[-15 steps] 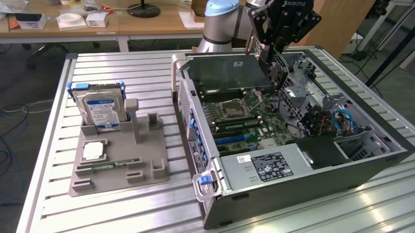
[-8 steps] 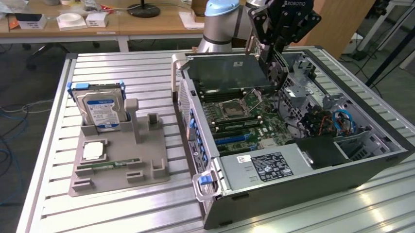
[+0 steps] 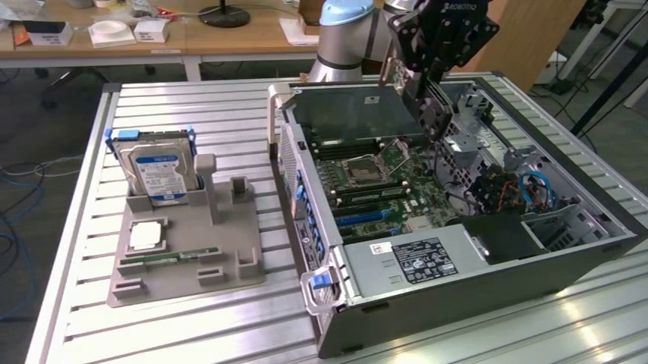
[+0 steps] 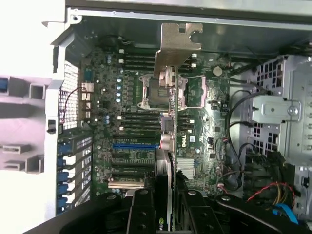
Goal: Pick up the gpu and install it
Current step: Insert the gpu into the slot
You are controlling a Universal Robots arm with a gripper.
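Note:
My gripper (image 3: pixel 427 106) hangs over the open computer case (image 3: pixel 567 262) and is shut on the gpu (image 3: pixel 350 114), a thin dark card held on edge above the motherboard (image 3: pixel 390 189). In the wrist view the gpu (image 4: pixel 165 161) shows edge-on between my two black fingers (image 4: pixel 141 212). Its pale metal bracket (image 4: pixel 178 44) points to the far wall of the case. The card hovers over the processor socket (image 4: pixel 158 92) and the expansion slots (image 4: pixel 134 145), apart from the board.
A grey holder (image 3: pixel 233 269) lies on the slatted table at the exterior view's left. It carries a silver blue-labelled hard drive (image 3: pixel 157 163) standing upright and a green memory stick (image 3: pixel 167 258). Cables and a drive cage (image 4: pixel 282 112) fill one end of the case.

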